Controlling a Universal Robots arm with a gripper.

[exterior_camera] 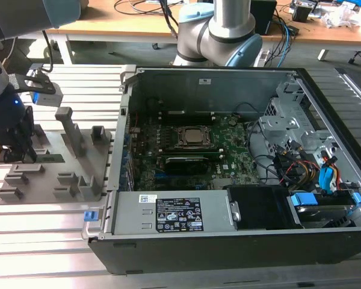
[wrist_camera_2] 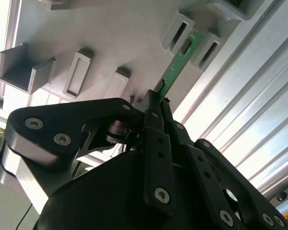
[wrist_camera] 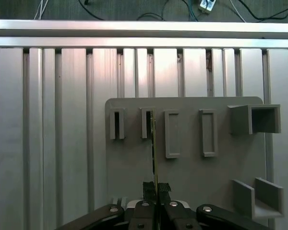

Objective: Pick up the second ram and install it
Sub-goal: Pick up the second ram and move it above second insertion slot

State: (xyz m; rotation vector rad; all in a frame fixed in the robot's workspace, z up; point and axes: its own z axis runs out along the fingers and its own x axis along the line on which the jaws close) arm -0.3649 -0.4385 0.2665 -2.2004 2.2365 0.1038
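The second ram is a thin green stick with small dark chips, held on edge above the grey fixture plate. Its far end is clear of the upright slot blocks. My gripper is shut on the near end of the stick. In the first wrist view the ram shows edge-on, running from above a slot block to the gripper. In the exterior view the gripper is low over the plate at the exterior view's left, with the ram beside it.
An open computer case lies at the exterior view's right of the plate, with the green motherboard, processor socket and bundled cables inside. Tall upright blocks rise from the plate. The slotted aluminium table lies underneath.
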